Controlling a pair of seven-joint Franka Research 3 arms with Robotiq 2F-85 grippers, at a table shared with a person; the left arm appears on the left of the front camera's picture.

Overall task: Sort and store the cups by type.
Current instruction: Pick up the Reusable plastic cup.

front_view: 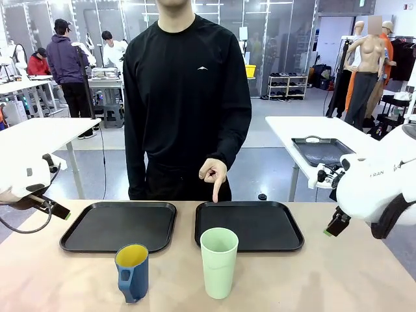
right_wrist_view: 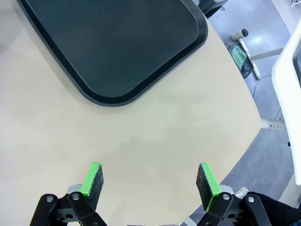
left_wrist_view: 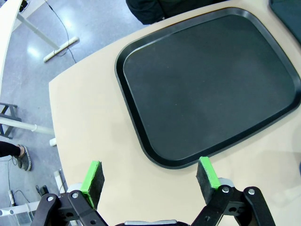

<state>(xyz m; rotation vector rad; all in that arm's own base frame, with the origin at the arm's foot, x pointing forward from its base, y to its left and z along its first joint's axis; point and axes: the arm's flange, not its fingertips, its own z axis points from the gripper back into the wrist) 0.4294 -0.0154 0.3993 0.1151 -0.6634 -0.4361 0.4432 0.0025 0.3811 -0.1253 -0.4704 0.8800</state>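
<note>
Front view: a blue mug (front_view: 132,272) stands on the bench (front_view: 325,279) just before the left tray (front_view: 120,225), a taller mint-green tumbler (front_view: 218,262) before the right tray (front_view: 260,224), where a person's hand (front_view: 213,175) points down. The left pincer (left_wrist_view: 149,165) and right pincer (right_wrist_view: 150,165) have jaws apart, holding nothing.

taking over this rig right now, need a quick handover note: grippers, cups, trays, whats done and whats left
Grippers: the left gripper is open and holds nothing, over the table edge near the left black plastic tray. The right gripper is open and holds nothing, near a corner of the right black plastic tray.
Cups: the short blue mug with yellow inside and the tall mint-green plastic tumbler stand upright on the beige table, in front of the trays.
Person: the hand points down at the right tray.
Done: nothing stored.
Left: both cups.
</note>
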